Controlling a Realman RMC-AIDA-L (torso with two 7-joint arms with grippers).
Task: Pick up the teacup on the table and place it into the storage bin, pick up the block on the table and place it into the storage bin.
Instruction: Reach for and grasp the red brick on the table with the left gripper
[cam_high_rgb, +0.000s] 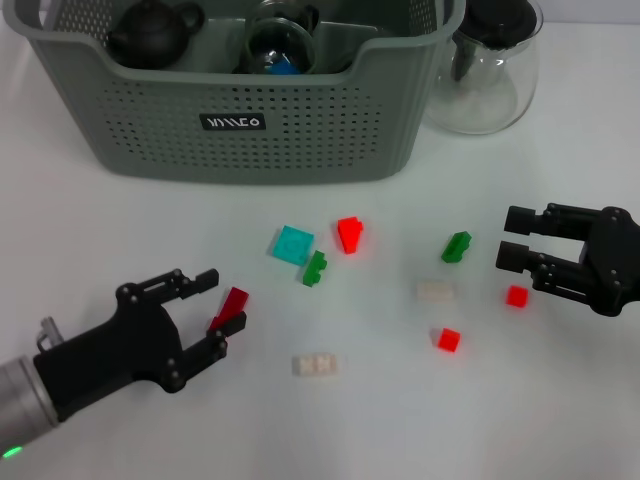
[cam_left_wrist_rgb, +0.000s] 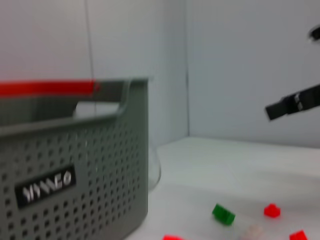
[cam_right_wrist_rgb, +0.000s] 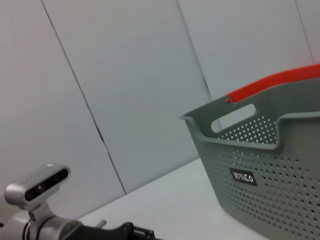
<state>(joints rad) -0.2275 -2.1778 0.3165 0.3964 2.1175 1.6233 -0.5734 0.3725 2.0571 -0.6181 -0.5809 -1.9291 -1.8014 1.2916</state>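
Note:
The grey-green storage bin (cam_high_rgb: 240, 120) stands at the back of the white table and also fills part of the left wrist view (cam_left_wrist_rgb: 100, 165) and the right wrist view (cam_right_wrist_rgb: 270, 170). A clear glass teacup (cam_high_rgb: 277, 45) lies inside it, beside a dark teapot (cam_high_rgb: 150, 32). No teacup shows on the table. My left gripper (cam_high_rgb: 222, 312) is low at the front left, open, with a dark red block (cam_high_rgb: 231, 307) on the table beneath its lower fingertip. My right gripper (cam_high_rgb: 512, 237) hovers open and empty at the right, just above a small red block (cam_high_rgb: 516, 296).
Loose blocks lie mid-table: cyan (cam_high_rgb: 293, 244), green (cam_high_rgb: 316, 267), red (cam_high_rgb: 350, 234), green (cam_high_rgb: 456, 246), cream (cam_high_rgb: 436, 292), red (cam_high_rgb: 448, 340), cream (cam_high_rgb: 314, 365). A clear glass teapot (cam_high_rgb: 490, 75) stands right of the bin.

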